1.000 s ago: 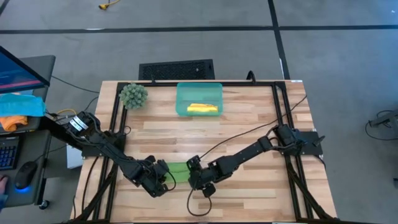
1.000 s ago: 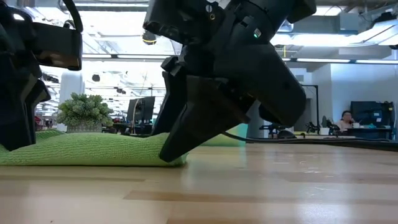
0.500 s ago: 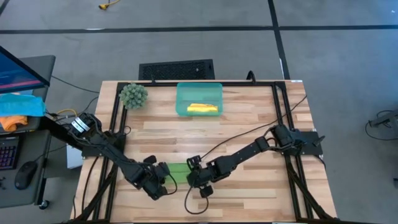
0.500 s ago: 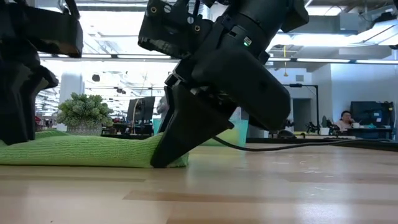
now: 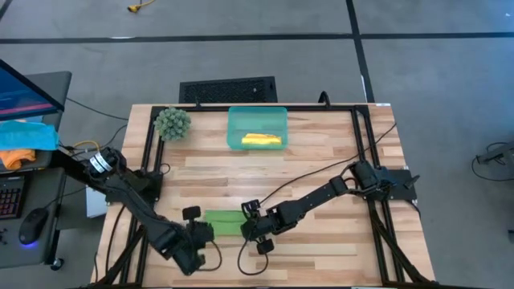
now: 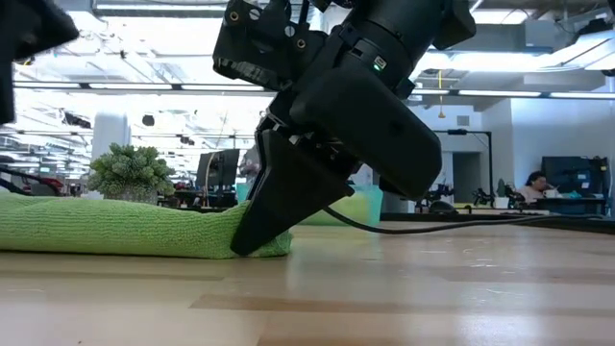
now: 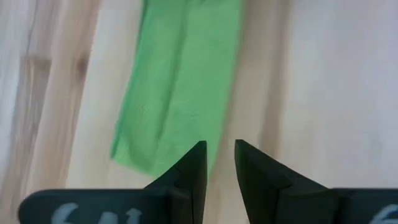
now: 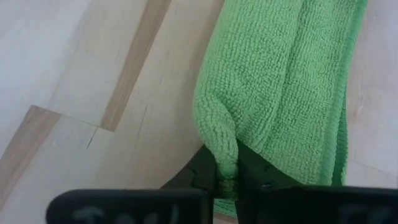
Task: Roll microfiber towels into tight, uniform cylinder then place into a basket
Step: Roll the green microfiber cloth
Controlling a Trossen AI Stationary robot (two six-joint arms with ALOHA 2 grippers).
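The lime green towel (image 5: 225, 221) lies near the table's front as a long, narrow folded strip, flat on the wood (image 6: 115, 231). My right gripper (image 5: 247, 227) stands at its right end, shut on the cloth (image 8: 286, 81). My left gripper (image 5: 202, 230) hovers above the strip's left end (image 7: 180, 81), lifted clear, its fingers a narrow gap apart with nothing between them (image 7: 220, 158). At the back, the teal basket (image 5: 234, 120) holds the rolled yellow towel (image 5: 263, 140). My right gripper pinches a raised fold of the green towel's right end (image 8: 225, 146) between its two fingers. The fingers (image 6: 252, 240) slant down onto it from the table's right side. The rest of the strip lies flat and slack on the table.
A fuzzy green plant (image 5: 172, 122) stands at the far left corner beside the basket. Black frame rails (image 5: 361, 160) run along the table's left and right sides. Bare wood (image 5: 321, 257) stretches to the right of the towel and between it and the basket.
My right gripper has sunk a little and shut on the towel's right end, bunching up a small fold there. My left gripper has risen off the towel's left end, drawn back toward the near left and rolled; the strip stays on the table.
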